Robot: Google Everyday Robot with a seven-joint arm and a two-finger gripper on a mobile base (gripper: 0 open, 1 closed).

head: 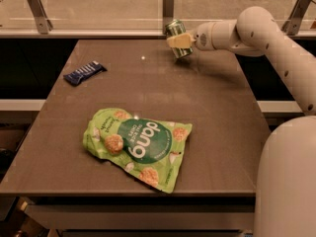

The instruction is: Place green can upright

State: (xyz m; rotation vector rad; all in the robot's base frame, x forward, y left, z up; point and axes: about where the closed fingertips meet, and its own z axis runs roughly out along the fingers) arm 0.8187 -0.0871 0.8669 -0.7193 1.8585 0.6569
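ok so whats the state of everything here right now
green can: gripped by the tool, slightly tilted, at the far edge of the table; can't tell if its base touches
tool: closed on the green can, over the table's far side
snack bag: lying flat, printed side up, near the front
blue bar: lying flat, far left, untouched

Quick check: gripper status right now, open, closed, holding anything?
Gripper: closed on the green can, holding it tilted over the far side of the table.
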